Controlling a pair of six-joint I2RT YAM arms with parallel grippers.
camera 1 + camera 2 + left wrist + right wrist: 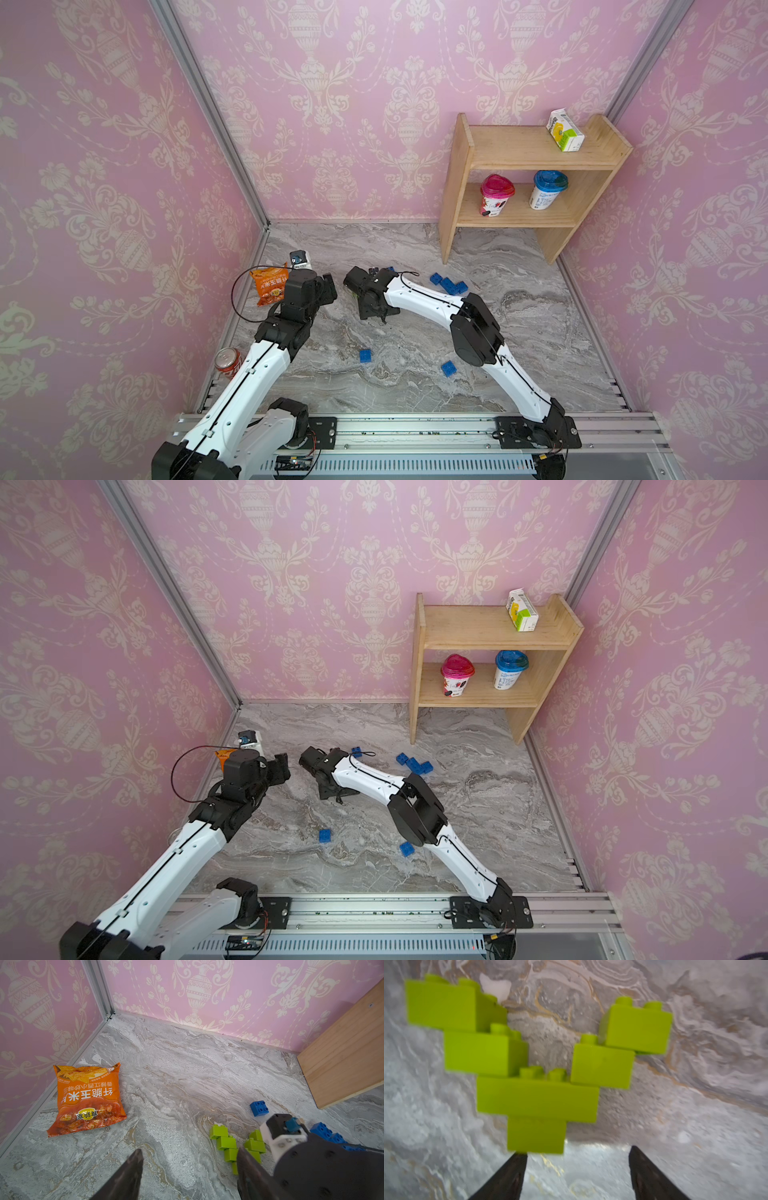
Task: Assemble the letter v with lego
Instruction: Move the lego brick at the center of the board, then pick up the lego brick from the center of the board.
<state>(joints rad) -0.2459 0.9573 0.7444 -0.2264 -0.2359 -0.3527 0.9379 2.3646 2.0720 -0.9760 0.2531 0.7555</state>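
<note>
Where the grey marble tabletop [415, 374] meets the back wall, a wooden shelf [528, 160] stands in the far right corner. The left arm [249, 374] and the right arm [424, 297] both reach in from the near rail, and their wrists end close together at mid-table, left of centre.

The left gripper [189, 1150] is spread wide with only bare marble between its fingers. The right gripper [577, 1151] is released too, jaws well apart and gripping nothing.

An orange snack bag [87, 1097] lies flat near the left wall. On the lower shelf board a pink-lidded cup [496, 199] and a blue-lidded cup [547, 189] stand upright and apart. A white and green carton [564, 129] stands on the top board. A red soda can [227, 362] sits by the left wall, partly behind the left arm.

The lime green lego V [537, 1095] lies on the marble just beyond the right gripper's fingertips. It is six bricks: one at the point, a wider one above it, and two stepping outward on each side. One fingertip [517, 1165] comes right up to the bottom brick; whether it touches cannot be told.

A cluster of blue bricks [451, 284] lies just behind the right arm. One blue brick [365, 355] and a second blue brick [449, 368] lie apart, nearer the rail.
</note>
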